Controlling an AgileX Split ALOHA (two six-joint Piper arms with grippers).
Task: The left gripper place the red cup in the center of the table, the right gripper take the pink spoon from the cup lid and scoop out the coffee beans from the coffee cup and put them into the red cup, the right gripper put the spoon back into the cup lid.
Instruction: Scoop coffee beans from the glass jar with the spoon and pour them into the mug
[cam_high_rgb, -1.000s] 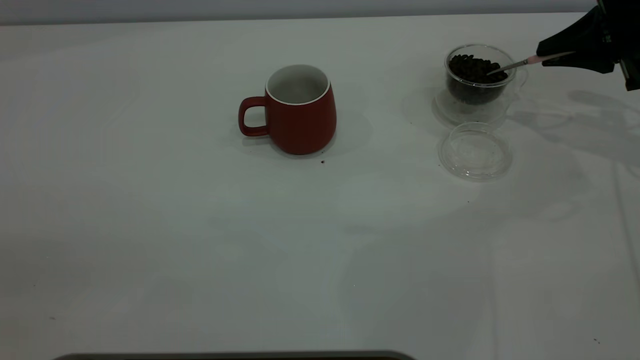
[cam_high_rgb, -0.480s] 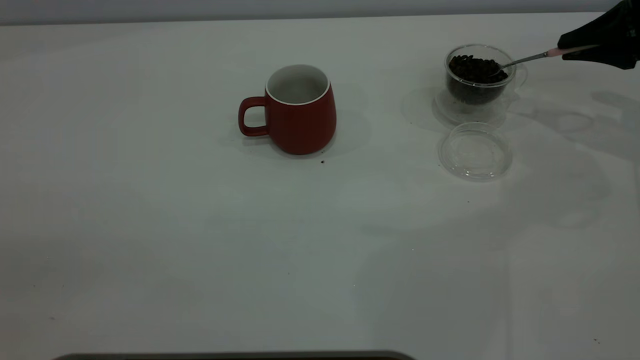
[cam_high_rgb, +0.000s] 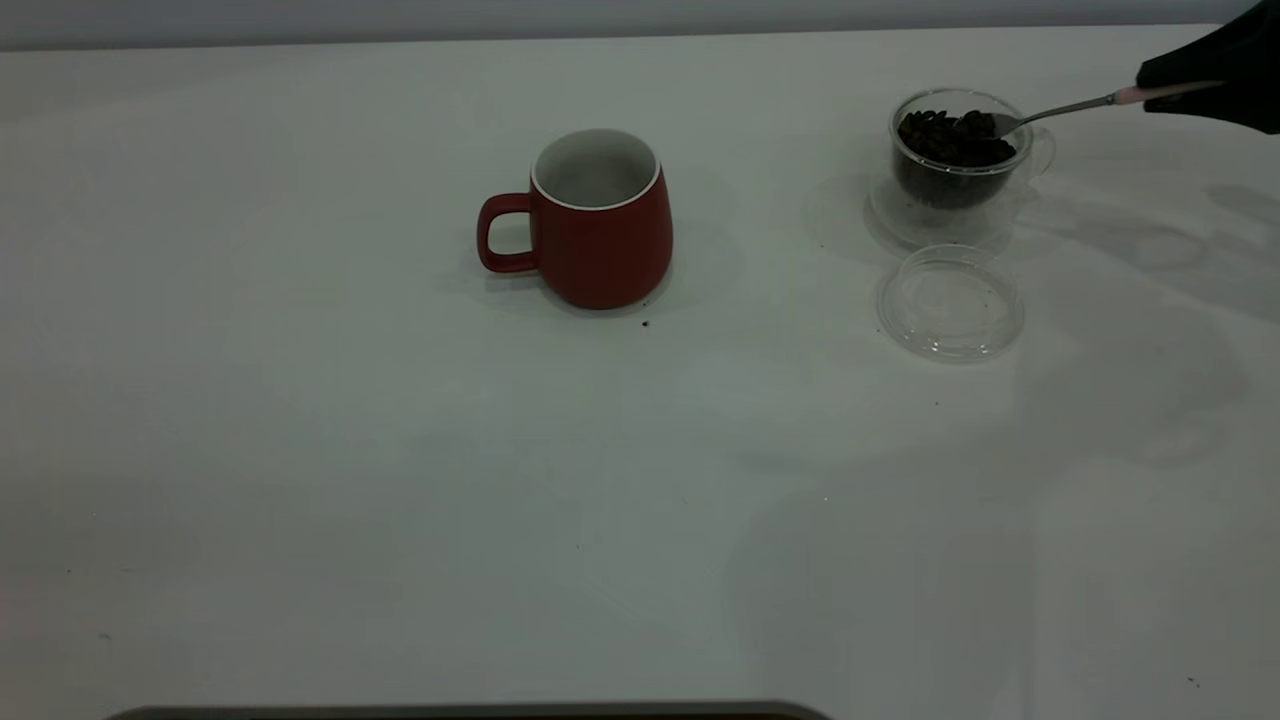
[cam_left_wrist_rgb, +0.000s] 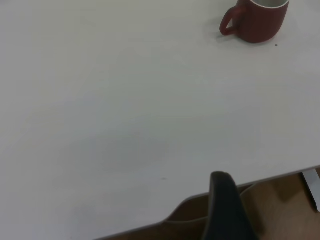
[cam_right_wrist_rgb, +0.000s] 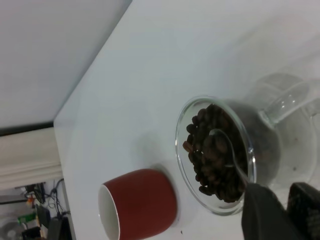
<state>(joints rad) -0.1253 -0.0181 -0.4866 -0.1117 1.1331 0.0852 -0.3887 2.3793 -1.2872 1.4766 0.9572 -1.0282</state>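
Right gripper (cam_high_rgb: 1195, 85) at table's 2 o'clock clenches pink spoon (cam_high_rgb: 1075, 107) (bowl over coffee beans (cam_high_rgb: 950, 138)); left gripper's (cam_left_wrist_rgb: 226, 210) empty, whether open or closed unreadable.

The red cup (cam_high_rgb: 597, 222) is showing a matt red outside and smooth white inside; the coffee cup (cam_high_rgb: 960, 150) and cup lid (cam_high_rgb: 950, 303) are looking like clear glossy glass or plastic; the spoon (cam_high_rgb: 1060, 109) is gleaming like metal with a pink handle; the table (cam_high_rgb: 400, 480) is looking smooth, white and matt
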